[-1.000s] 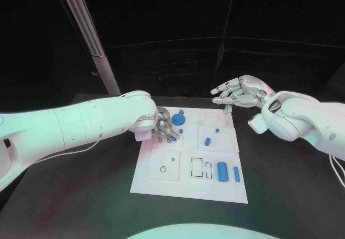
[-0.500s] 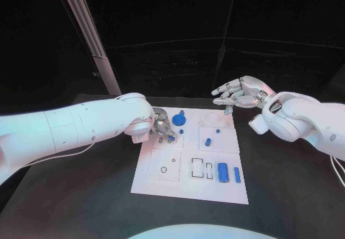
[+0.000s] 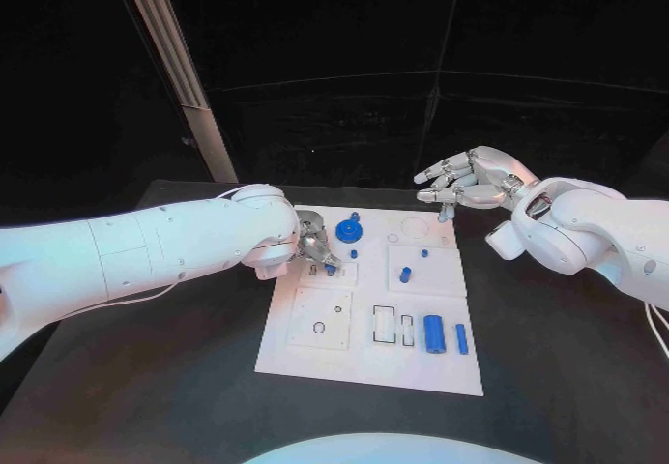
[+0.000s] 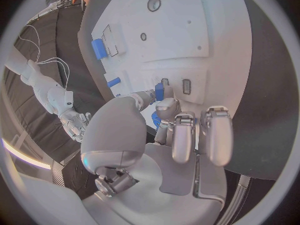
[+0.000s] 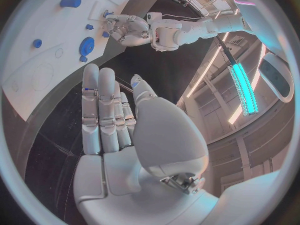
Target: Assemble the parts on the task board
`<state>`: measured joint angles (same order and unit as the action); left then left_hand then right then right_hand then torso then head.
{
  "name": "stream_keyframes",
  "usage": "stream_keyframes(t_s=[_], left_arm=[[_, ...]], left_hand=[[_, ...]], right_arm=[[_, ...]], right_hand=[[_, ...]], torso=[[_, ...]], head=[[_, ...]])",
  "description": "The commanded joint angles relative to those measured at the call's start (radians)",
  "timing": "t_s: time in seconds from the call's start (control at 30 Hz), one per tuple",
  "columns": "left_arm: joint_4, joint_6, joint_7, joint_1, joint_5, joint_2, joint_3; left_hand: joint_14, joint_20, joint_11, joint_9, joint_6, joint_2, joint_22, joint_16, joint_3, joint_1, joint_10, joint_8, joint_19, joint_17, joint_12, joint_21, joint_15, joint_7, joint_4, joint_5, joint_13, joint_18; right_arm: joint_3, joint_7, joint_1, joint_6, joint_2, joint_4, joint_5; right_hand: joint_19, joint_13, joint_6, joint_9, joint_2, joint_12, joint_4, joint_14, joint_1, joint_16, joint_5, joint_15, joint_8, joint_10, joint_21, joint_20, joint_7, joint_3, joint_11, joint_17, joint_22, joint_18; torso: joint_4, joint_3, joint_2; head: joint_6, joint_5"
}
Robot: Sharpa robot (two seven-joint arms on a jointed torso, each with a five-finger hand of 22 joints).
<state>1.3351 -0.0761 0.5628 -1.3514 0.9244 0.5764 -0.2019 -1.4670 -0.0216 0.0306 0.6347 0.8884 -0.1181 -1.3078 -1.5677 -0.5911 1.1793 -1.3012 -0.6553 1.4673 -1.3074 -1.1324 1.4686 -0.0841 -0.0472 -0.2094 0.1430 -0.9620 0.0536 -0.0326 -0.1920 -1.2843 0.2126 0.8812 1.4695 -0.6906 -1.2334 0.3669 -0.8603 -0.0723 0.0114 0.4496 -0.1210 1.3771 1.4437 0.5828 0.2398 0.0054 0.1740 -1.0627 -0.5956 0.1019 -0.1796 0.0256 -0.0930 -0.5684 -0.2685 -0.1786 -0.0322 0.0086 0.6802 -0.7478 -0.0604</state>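
A black counter (image 3: pixel 167 387) carries a white task board (image 3: pixel 365 362), a long plate lying in the middle and running away from the robot.

On the left, the robot's white left arm reaches in across the counter. Its silver left hand (image 3: pixel 312 247) sits low over the far left part of the board, fingers bent down together. In the left wrist view the fingertips (image 4: pixel 164 107) close around a small blue peg (image 4: pixel 159 91) right at a pair of small slots in the board; whether the peg is already seated in a slot cannot be told.

Just right of that hand, a round blue gear (image 3: pixel 347 231) lies on the far part of the board, with a tiny blue pin (image 3: pixel 356 216) beyond it and another small blue piece (image 3: pixel 353 254) just on its near side. Further right sits a short blue peg (image 3: pixel 404 275) in a raised square panel, with a tiny blue dot (image 3: pixel 422 255) near it.

Toward the near right of the board, a blue cylinder (image 3: pixel 434 333) lies beside a thinner blue bar (image 3: pixel 460 338), close together but apart. Empty outlined slots lie just left of them.

On the right, the right hand (image 3: pixel 467 181) hovers above the board's far right corner, fingers apart and slightly curled, holding nothing.
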Motion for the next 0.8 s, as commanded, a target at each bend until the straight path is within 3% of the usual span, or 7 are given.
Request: stream_keyframes(t_s=[0.03, 0.33, 0.8], left_arm=[[0.004, 0.021, 0.006, 0.005, 0.080, -0.001, 0.000], [0.006, 0.024, 0.011, 0.017, 0.112, -0.002, 0.000], [0.020, -0.007, 0.024, 0.019, 0.121, 0.009, -0.001]], left_hand=[[-0.104, 0.000, 0.000, 0.002, 0.000, 0.004, -0.066, -0.003, -0.156, -0.003, -0.007, -0.004, 0.020, -0.263, -0.006, -0.005, -0.004, 0.004, 0.152, 0.005, -0.002, -0.011], [-0.104, 0.000, 0.000, 0.002, 0.000, 0.004, -0.066, -0.003, -0.156, -0.004, -0.008, -0.004, 0.020, -0.263, -0.006, -0.005, -0.004, 0.004, 0.153, 0.004, -0.002, -0.011], [-0.104, 0.000, 0.000, 0.002, 0.000, 0.003, -0.066, -0.003, -0.157, -0.005, -0.010, -0.004, 0.020, -0.263, -0.007, -0.005, -0.003, 0.004, 0.158, 0.004, -0.002, -0.011]], right_arm=[[0.001, -0.007, -0.002, -0.005, -0.001, 0.000, -0.002], [0.001, -0.009, -0.002, -0.003, -0.002, -0.001, -0.002], [0.000, -0.009, -0.002, -0.006, -0.002, -0.002, -0.002]], right_hand=[[-0.004, -0.001, 0.006, 0.001, 0.003, 0.003, -0.001, -0.006, 0.002, 0.006, 0.004, 0.000, 0.005, 0.006, 0.003, 0.001, 0.002, 0.004, 0.002, -0.001, 0.001, -0.003], [-0.003, -0.002, 0.006, 0.001, 0.003, 0.002, -0.001, -0.007, 0.001, 0.006, 0.005, 0.000, 0.006, 0.007, 0.004, 0.001, 0.001, 0.005, 0.002, -0.001, 0.001, -0.003], [-0.003, -0.004, 0.006, 0.001, 0.002, 0.002, -0.002, -0.008, 0.000, 0.006, 0.005, 0.000, 0.007, 0.009, 0.004, 0.001, 0.001, 0.005, 0.001, -0.001, 0.001, -0.003]], torso=[[0.0009, -0.0008, 0.000], [0.0011, -0.0004, 0.000], [0.0015, 0.0004, 0.000]], head=[[-0.002, -0.002], [-0.005, -0.003], [-0.009, -0.006]])
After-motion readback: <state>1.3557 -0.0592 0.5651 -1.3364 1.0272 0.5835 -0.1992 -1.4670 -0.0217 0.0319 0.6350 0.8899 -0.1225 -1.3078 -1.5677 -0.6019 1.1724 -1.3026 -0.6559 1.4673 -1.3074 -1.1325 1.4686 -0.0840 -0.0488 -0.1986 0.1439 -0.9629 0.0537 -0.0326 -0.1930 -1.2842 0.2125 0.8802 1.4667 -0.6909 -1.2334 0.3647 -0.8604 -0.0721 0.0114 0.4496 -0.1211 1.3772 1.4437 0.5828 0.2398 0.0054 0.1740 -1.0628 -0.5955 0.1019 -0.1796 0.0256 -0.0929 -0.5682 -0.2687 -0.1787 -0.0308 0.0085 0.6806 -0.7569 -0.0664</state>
